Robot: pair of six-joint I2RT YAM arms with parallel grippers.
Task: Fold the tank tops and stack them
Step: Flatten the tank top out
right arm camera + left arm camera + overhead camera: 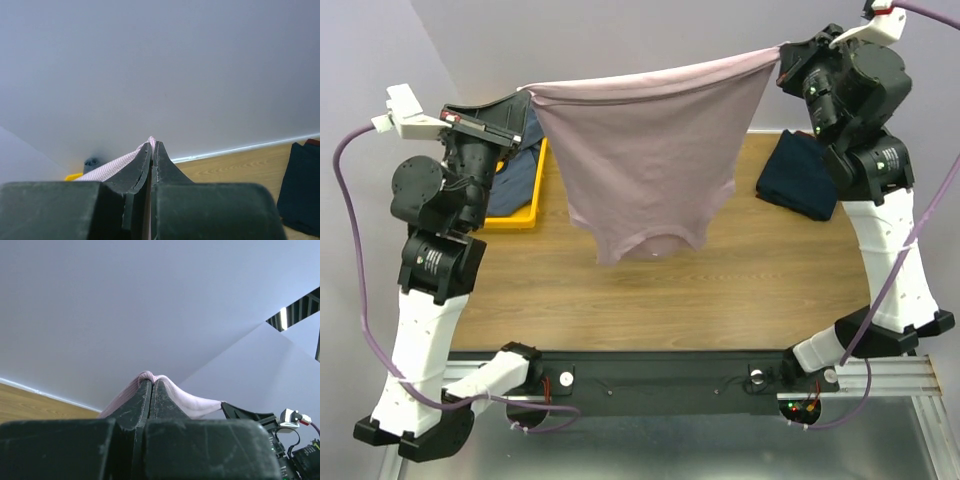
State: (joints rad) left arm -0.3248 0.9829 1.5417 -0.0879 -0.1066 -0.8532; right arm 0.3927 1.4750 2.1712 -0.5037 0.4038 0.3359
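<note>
A dusty pink tank top (645, 160) hangs spread in the air above the wooden table (720, 290), its hem stretched between both grippers and its straps hanging down. My left gripper (523, 92) is shut on its left hem corner (150, 376). My right gripper (784, 55) is shut on its right hem corner (151, 141). A slate blue-grey tank top (518, 170) lies bunched in the yellow tray (515, 217) at the back left. A dark navy tank top (800, 175) lies folded at the back right, also in the right wrist view (302, 185).
The yellow tray stands at the table's back left edge under my left arm. A grey wall (650, 35) closes the back. The black rail (660, 380) with both arm bases runs along the near edge.
</note>
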